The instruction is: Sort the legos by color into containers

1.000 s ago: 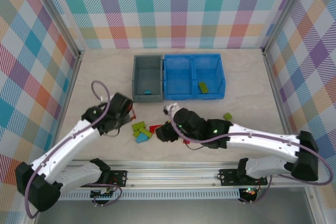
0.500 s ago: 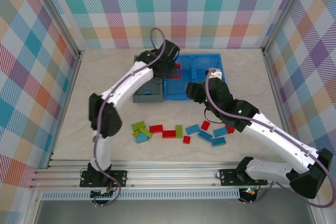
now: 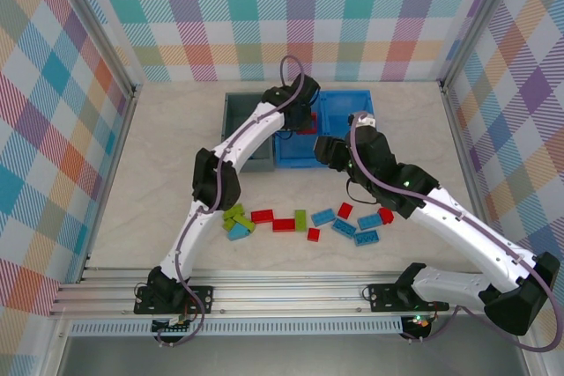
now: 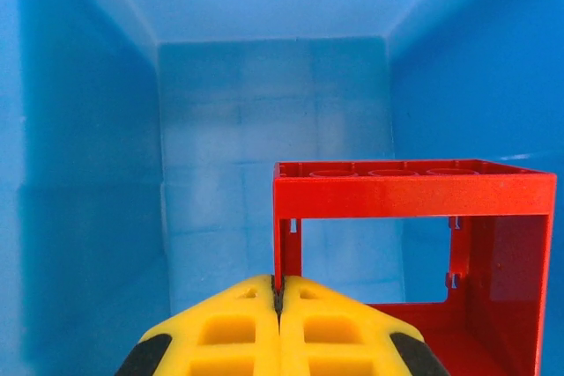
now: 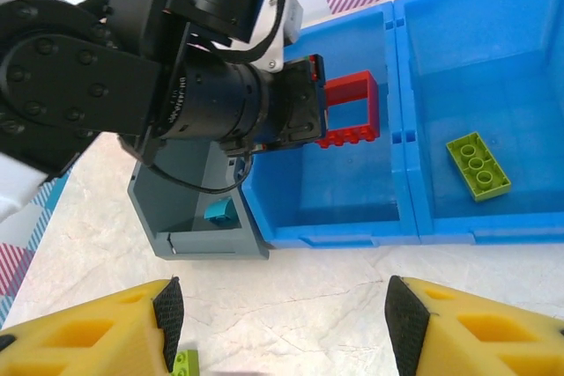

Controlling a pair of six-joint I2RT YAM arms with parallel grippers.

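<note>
- Left gripper [image 4: 278,305] swung further right over the blue bin [image 5: 401,143], left compartment, clamped on the red frame [image 4: 414,195]; drop looks close.
- Right gripper [image 5: 282,323] hangs half-open, empty; loose legos [image 3: 284,224] lie 6 o'clock of the bin.

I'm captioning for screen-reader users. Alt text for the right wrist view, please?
The left hand holds a red open-frame Lego in the left compartment of the blue bin. A lime green brick lies in the right compartment, a light blue piece in the grey bin; the right hand stands open below.
</note>
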